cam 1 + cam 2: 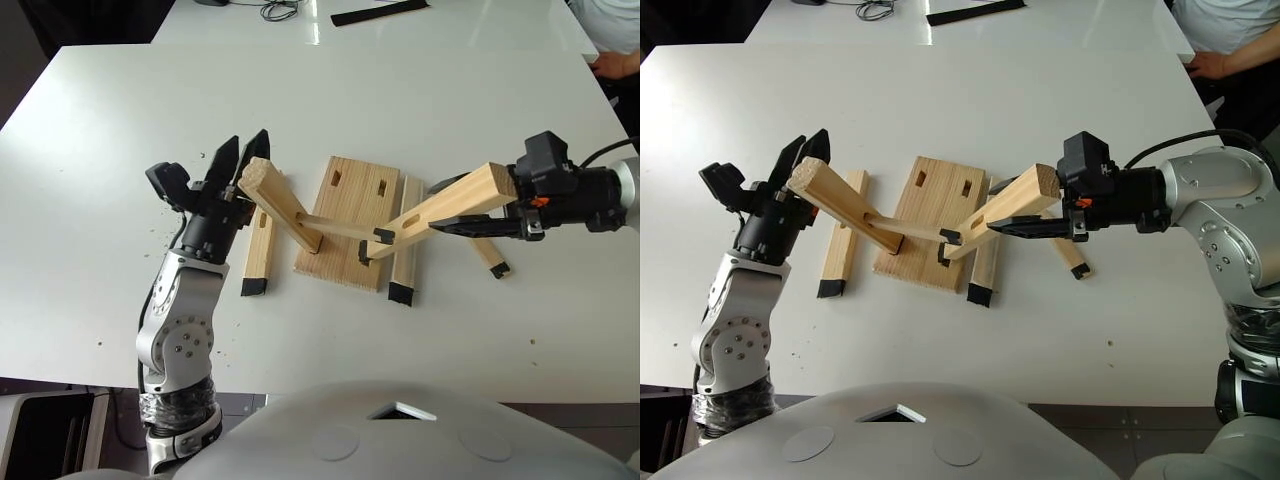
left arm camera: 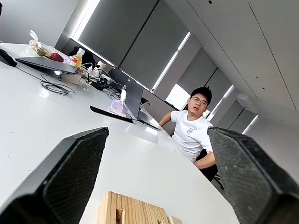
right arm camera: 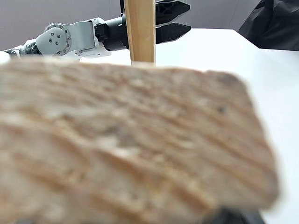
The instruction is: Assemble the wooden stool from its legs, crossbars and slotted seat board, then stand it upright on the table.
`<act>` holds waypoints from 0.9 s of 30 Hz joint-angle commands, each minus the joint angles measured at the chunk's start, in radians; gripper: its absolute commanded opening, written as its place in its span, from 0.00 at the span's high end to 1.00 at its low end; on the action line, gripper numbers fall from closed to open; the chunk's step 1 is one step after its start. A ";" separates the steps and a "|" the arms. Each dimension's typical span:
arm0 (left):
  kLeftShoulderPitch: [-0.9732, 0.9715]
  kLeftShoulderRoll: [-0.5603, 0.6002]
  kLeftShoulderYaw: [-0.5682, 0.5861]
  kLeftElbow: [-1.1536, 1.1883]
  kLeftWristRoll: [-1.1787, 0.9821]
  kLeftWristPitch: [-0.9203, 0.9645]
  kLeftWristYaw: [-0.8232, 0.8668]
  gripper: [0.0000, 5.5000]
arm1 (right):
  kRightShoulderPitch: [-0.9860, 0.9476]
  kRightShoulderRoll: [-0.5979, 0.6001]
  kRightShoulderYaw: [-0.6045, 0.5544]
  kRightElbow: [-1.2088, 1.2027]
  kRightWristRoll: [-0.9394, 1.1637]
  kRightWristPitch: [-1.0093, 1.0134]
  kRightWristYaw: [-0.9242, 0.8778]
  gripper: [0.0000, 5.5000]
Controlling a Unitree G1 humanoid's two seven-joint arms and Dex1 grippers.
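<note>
The left gripper (image 1: 250,138) is spread wide, with the top end of the left leg (image 1: 285,205) just beside its fingers. The right gripper (image 1: 450,226) pinches the raised right leg (image 1: 455,203) (one finger shows beneath it). A crossbar (image 1: 340,228) is fitted in the left leg only, above the slotted seat board (image 1: 350,185), which lies flat on the table (image 1: 100,150) well away from its edges, with bare surface beyond and to the left
</note>
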 commanded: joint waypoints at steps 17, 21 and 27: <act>0.192 -0.133 -0.154 -0.122 0.024 -0.086 0.075 0.29 | -0.157 -0.095 0.076 0.177 -0.130 -0.070 0.231 0.63; 0.191 -0.105 -0.064 -0.098 0.006 -0.113 0.082 0.29 | -0.142 -0.100 0.071 0.150 -0.114 -0.047 0.239 0.63; 0.180 -0.089 0.040 -0.084 -0.007 -0.156 0.094 0.29 | -0.112 -0.096 0.055 0.086 -0.081 0.009 0.201 0.63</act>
